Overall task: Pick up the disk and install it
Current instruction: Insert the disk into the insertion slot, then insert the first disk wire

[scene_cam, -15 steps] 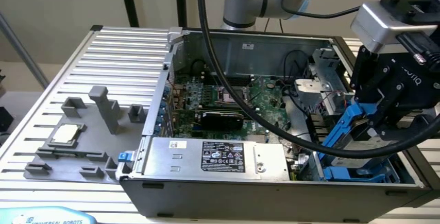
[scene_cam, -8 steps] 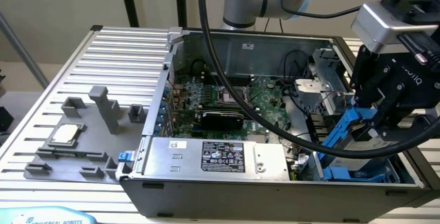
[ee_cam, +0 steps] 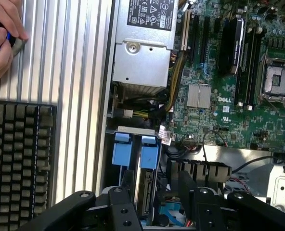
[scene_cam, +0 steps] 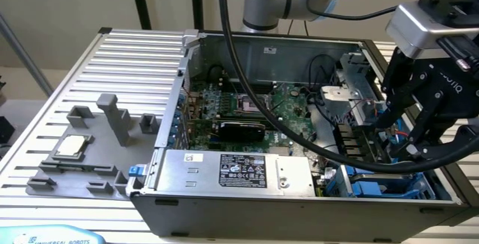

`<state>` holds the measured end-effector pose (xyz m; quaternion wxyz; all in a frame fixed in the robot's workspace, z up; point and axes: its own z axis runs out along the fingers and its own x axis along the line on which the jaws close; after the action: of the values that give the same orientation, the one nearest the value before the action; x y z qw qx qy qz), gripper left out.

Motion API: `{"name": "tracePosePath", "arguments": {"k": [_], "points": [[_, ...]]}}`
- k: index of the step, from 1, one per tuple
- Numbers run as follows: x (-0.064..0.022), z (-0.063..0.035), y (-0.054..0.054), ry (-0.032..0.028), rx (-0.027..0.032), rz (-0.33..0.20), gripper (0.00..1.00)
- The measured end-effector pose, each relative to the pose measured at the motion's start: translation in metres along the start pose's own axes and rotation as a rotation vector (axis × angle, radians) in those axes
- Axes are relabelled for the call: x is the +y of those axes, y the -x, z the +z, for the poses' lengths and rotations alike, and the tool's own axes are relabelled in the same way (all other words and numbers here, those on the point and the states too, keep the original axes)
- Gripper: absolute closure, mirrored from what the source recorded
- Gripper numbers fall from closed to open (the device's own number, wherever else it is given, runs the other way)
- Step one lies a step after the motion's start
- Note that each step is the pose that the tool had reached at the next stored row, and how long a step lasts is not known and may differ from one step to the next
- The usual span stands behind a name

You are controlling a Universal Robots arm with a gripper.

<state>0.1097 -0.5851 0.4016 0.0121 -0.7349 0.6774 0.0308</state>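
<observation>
Ribbed metal tabletop (scene_cam: 134,59), open computer case (scene_cam: 299,216), gripper (ee_cam: 157,177) in the narrow drive bay (scene_cam: 374,189), jaws released astride the disk (ee_cam: 147,192)

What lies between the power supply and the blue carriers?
A bundle of cables lies between the power supply and blue carriers, shown in the wrist view.

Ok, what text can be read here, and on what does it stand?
"UNIVERSAL ROBOTS": pale blue object at the exterior view's bottom edge.
"DELL": green motherboard.
"OTIQ", start hidden: black gripper.
Too small to read: black label on the silver power supply box.
</observation>
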Motion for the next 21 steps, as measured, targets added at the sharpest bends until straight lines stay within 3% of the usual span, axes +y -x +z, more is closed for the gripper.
{"name": "tracePosePath", "arguments": {"k": [5,21], "points": [[-0.0099,-0.0004,-0.0007,-0.0003,-0.0039,-0.001,0.50],[-0.0105,-0.0005,-0.0008,-0.0003,-0.0040,-0.001,0.50]]}}
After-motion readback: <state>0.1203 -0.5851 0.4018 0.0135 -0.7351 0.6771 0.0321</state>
